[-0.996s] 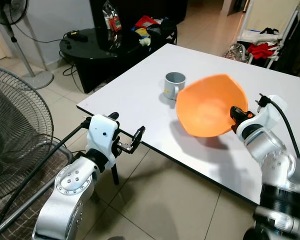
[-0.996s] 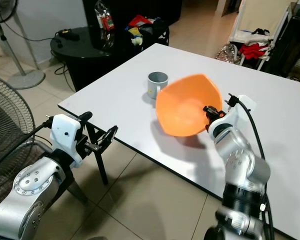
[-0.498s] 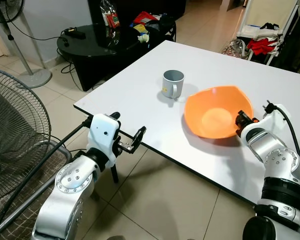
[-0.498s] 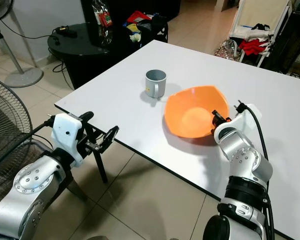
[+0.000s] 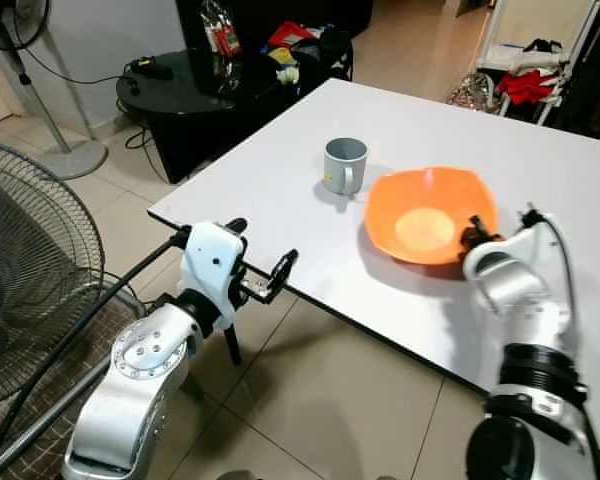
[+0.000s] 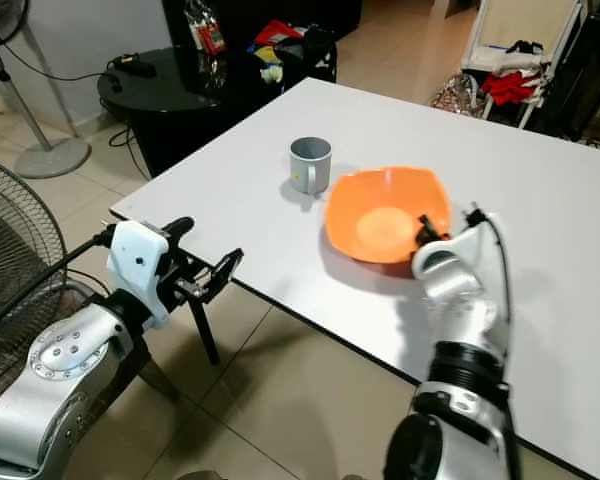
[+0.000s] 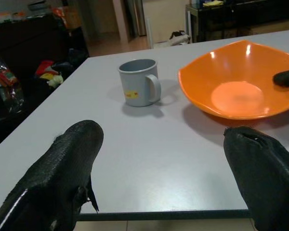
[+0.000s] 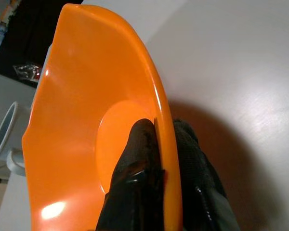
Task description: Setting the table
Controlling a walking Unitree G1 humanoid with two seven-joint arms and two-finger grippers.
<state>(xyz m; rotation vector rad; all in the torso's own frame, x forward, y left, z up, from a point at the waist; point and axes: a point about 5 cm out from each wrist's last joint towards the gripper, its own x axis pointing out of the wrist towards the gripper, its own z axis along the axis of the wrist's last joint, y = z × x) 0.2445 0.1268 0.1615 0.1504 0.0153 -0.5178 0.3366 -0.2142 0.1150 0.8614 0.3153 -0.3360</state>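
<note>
Two things sit on the white table (image 5: 280, 180): the orange bowl (image 5: 428, 215) rests flat near the front edge, and the grey mug (image 5: 343, 166) stands upright just beside it on the robot's left, handle toward the robot. Right tool (image 8: 160, 144) is clamped on the bowl's near rim, one finger inside, one outside. Left tool (image 5: 278, 272) hangs off the table's front edge, fingers spread wide, gripping nothing.
</note>
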